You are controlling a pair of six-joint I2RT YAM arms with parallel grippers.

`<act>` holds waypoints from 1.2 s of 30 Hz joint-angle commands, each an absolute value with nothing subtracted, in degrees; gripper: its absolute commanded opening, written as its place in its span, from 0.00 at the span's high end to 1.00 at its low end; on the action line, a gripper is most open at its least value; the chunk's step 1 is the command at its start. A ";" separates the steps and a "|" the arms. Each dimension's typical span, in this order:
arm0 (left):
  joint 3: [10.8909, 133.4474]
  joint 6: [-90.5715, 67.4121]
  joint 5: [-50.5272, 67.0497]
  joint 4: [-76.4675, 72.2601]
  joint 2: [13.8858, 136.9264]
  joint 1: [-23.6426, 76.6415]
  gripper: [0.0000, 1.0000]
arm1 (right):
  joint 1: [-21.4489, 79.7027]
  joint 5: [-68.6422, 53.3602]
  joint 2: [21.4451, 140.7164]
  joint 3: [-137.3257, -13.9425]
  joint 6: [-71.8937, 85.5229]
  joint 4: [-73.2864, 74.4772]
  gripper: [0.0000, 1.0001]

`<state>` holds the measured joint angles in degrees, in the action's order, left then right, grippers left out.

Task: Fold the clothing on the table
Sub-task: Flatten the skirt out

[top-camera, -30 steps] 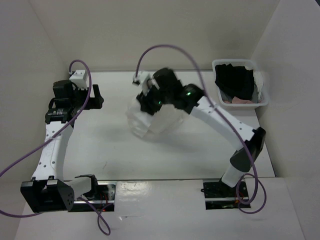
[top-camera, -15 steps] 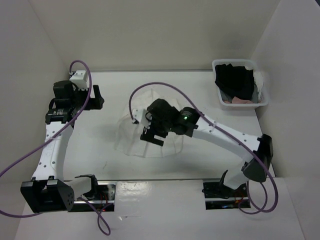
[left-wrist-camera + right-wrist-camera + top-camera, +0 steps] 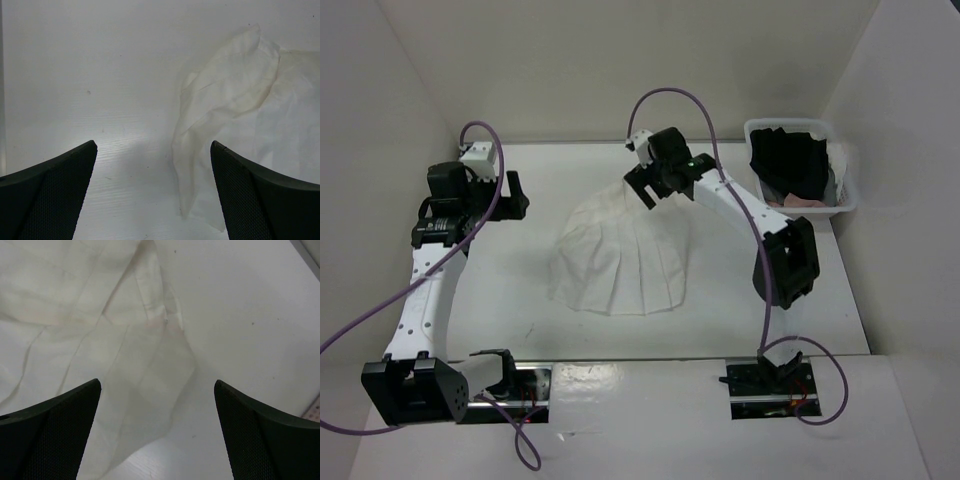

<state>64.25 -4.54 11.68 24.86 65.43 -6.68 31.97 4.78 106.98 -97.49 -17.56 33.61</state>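
The table (image 3: 520,290) is mostly bare white. The clothing (image 3: 620,262) lies spread out around the middle of it, fanned flat, with the narrow waist end toward the far edge and the wide pleated hem toward the near edge. A clear bin (image 3: 786,122) holding dark stuff sits at the far right corner, well apart from all this. The right gripper (image 3: 156,382) hovers over the waist end with its jaws wide apart and nothing between them, just cloth underneath. The left gripper (image 3: 153,143) is spread just as wide and also empty, hanging near the far left with the skirt's rumpled left edge off to its side. Looks to me like the laying-out part is done and no fold is in yet. Next up is probably pinching one side edge, ideally both ends of it, and carrying it across without dragging the whole thing.
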 commanded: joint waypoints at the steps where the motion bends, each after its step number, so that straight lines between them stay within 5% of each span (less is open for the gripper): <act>1: 63.98 -3.78 12.83 22.76 64.95 -6.77 0.00 | 32.61 1.85 110.29 -105.89 -15.73 31.38 0.02; 8: 64.51 -3.78 12.22 22.76 66.79 -6.77 0.00 | 30.86 -2.02 128.56 -131.10 -13.36 40.14 0.02; 13: 64.51 -3.78 11.69 22.76 67.32 -6.77 0.00 | 30.23 -3.78 146.89 -161.04 -11.60 52.27 0.04; 36: 65.04 -3.78 11.69 23.29 67.85 -6.77 0.00 | 31.99 -10.81 158.19 -169.10 -12.83 61.08 0.16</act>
